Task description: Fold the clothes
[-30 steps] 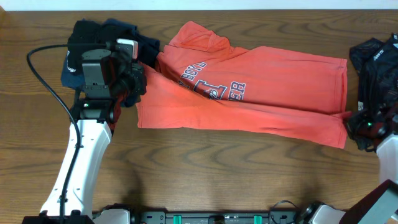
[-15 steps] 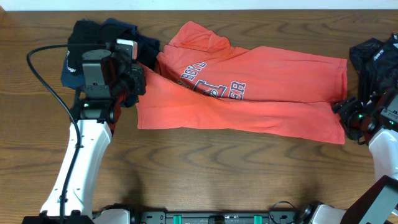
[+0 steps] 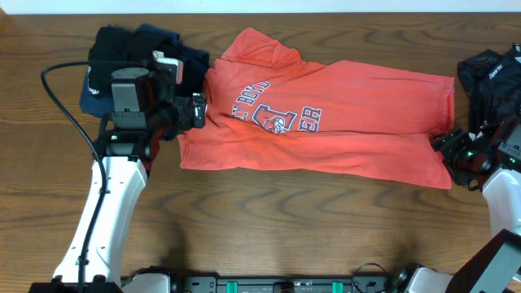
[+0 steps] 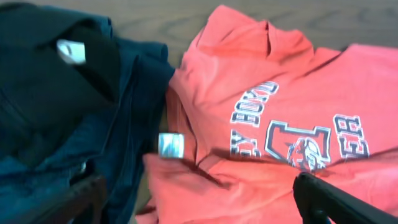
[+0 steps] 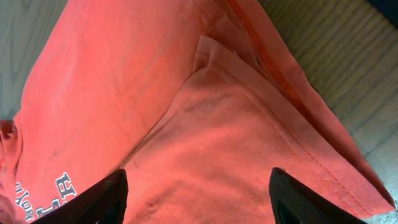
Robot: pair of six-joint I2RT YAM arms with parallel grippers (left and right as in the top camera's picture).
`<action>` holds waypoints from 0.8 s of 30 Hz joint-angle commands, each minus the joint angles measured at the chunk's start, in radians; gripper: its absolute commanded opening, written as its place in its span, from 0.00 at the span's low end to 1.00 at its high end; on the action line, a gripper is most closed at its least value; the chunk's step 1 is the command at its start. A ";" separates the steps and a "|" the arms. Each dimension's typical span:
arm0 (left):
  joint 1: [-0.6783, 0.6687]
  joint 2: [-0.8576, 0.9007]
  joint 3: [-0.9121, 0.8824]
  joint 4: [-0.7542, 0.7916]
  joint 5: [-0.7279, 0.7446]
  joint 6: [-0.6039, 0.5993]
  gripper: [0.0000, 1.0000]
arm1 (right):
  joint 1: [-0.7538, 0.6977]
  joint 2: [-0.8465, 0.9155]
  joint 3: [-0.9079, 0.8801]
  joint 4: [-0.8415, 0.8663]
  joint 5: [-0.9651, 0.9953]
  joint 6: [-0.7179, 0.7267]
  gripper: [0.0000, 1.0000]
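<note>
Your left pincer (image 4: 199, 208) is standing wide open, its fingers (image 4: 78, 199) spread over the shoulder end of the orange-red T-shirt (image 3: 342, 122) and gripping nothing. Your right pincer (image 5: 202, 199) is also standing open, over the shirt's folded hem corner, with the cloth lying loose below it. The T-shirt is lying across the middle of the wooden surface (image 3: 269, 220), lettering facing up. A black and navy pile (image 3: 114, 53) is touching its collar end, and another black garment (image 3: 488, 73) is lying at the far right edge.
</note>
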 commanded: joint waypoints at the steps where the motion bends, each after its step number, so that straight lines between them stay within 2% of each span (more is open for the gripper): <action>1: 0.001 -0.005 0.005 -0.050 -0.013 -0.005 0.98 | -0.032 0.002 0.016 -0.005 -0.013 -0.037 0.72; 8: 0.001 -0.003 0.005 -0.306 -0.019 -0.004 0.98 | -0.089 0.002 0.015 -0.101 0.036 -0.040 0.76; 13: 0.001 -0.002 -0.011 -0.438 -0.145 -0.005 0.98 | -0.116 0.003 0.013 -0.233 0.197 -0.011 0.74; 17: 0.001 0.000 -0.064 -0.446 -0.152 -0.053 0.98 | -0.116 0.003 -0.015 -0.245 0.215 -0.004 0.68; 21: 0.001 0.021 -0.127 -0.407 -0.151 -0.081 0.98 | -0.115 0.003 -0.071 -0.145 0.208 -0.002 0.67; 24: 0.001 0.059 -0.147 -0.393 -0.151 -0.084 0.98 | -0.115 0.003 -0.135 -0.087 0.188 0.064 0.59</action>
